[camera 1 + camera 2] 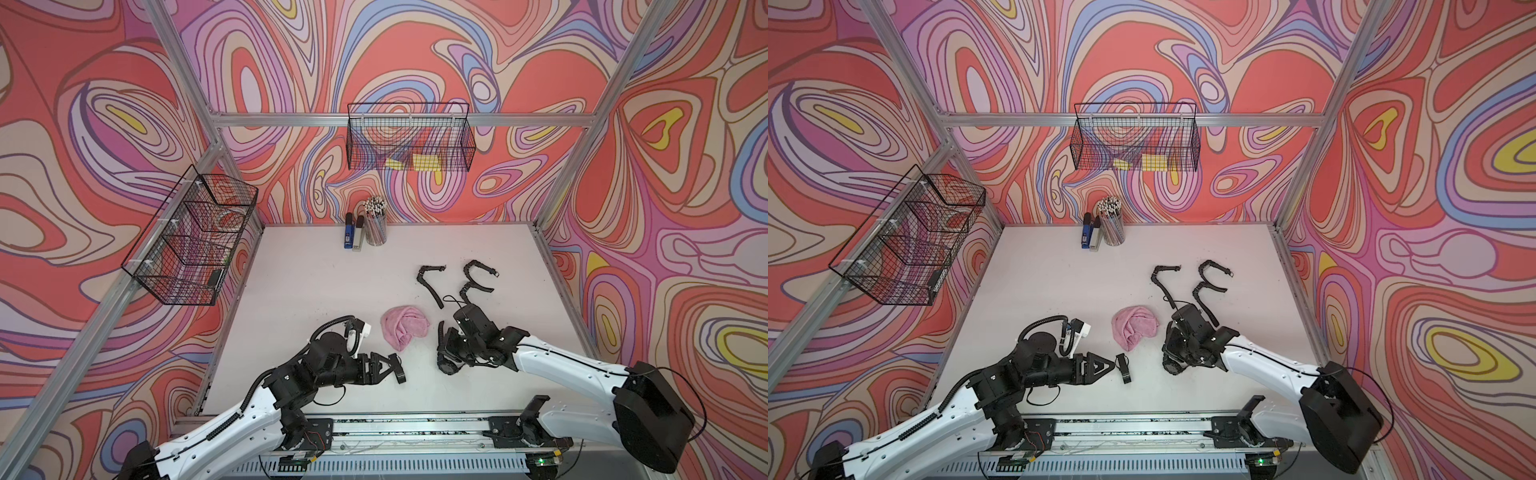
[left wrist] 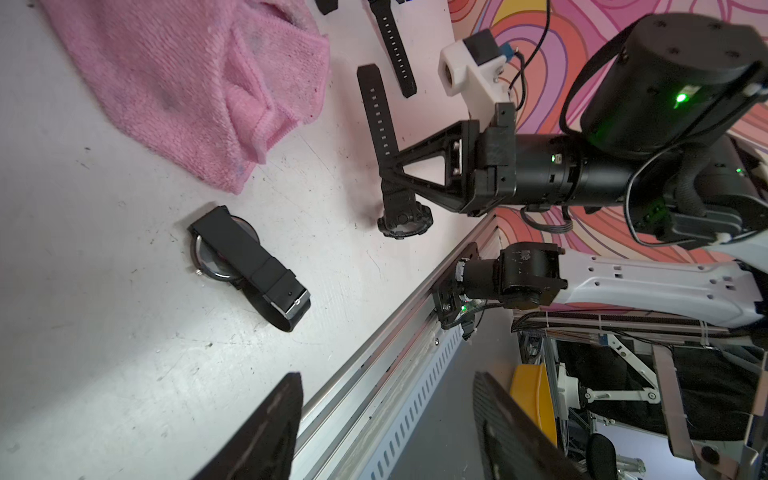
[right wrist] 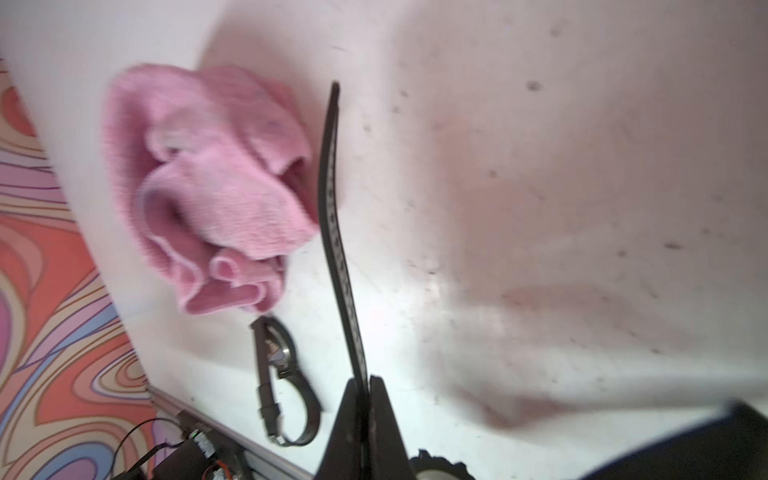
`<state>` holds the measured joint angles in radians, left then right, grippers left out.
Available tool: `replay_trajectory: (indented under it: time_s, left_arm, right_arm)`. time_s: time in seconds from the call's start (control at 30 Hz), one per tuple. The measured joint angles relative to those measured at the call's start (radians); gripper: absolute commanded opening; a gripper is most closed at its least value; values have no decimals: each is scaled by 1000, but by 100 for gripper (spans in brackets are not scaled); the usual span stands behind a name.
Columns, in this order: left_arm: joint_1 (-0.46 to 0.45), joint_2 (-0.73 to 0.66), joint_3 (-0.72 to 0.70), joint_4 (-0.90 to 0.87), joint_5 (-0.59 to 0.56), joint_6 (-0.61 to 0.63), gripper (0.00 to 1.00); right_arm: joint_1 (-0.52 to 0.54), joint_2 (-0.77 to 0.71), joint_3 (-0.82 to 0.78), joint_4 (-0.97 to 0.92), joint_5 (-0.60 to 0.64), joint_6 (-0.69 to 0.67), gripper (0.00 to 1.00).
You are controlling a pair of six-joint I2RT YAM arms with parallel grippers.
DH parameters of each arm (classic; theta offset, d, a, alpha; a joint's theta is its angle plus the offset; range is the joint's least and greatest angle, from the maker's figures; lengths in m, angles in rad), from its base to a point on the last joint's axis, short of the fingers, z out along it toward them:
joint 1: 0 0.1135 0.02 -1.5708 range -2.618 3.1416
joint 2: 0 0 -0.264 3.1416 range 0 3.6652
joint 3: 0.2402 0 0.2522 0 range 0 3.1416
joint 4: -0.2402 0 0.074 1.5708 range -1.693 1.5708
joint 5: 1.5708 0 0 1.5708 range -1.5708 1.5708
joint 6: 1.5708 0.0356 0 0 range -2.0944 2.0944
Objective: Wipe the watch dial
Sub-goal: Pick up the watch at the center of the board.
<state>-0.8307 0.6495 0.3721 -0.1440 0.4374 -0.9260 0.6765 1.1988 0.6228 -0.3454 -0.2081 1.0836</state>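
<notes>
Swirling red, pink and lilac walls close in a pale worktop (image 1: 311, 291) edged with aluminium rails, and two arms reach across it from the front. Between the arms lies the pink cloth (image 1: 405, 328), crumpled in a heap, with neither arm touching it. A few loose black watches (image 1: 478, 286) are scattered toward the back right, well apart from the cloth.

The right fingers (image 3: 349, 424) are clenched flat on the strap of a black watch (image 2: 380, 124), close to its case. The long end of the strap runs out past the grip and ends just beside the cloth. The watch case (image 2: 405, 222) hangs low by the worktop, but whether it rests there is not clear. The left fingers (image 2: 282, 419) stand spread with nothing between them, above the front of the worktop. Just ahead of them a second watch (image 2: 245, 266), silver-rimmed, lies near the cloth.

The task looks to be at an early stage. Securing a watch seems done. Picking up the cloth, probably with the free left arm, bringing it to the dial and rubbing all appear not yet begun. Which way the dial faces cannot be made out, so the watch may need turning first.
</notes>
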Motion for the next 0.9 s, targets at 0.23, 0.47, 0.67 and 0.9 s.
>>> replay_trajectory:
  time_s: [0.23,0.47,0.67,0.9]
  left_arm:
    - [16,-37,10,160,84,9,75]
    - [144,-39,9,416,163,-73,75]
    - [224,4,39,453,222,-79,75]
    - [288,55,145,437,249,-42,75]
  right_arm:
    - [-79,-11,144,223,-197,-23,0]
    - [-87,128,162,647,-435,133,0]
    - [-87,209,117,975,-532,321,0]
    - [-72,213,117,1152,-574,425,0]
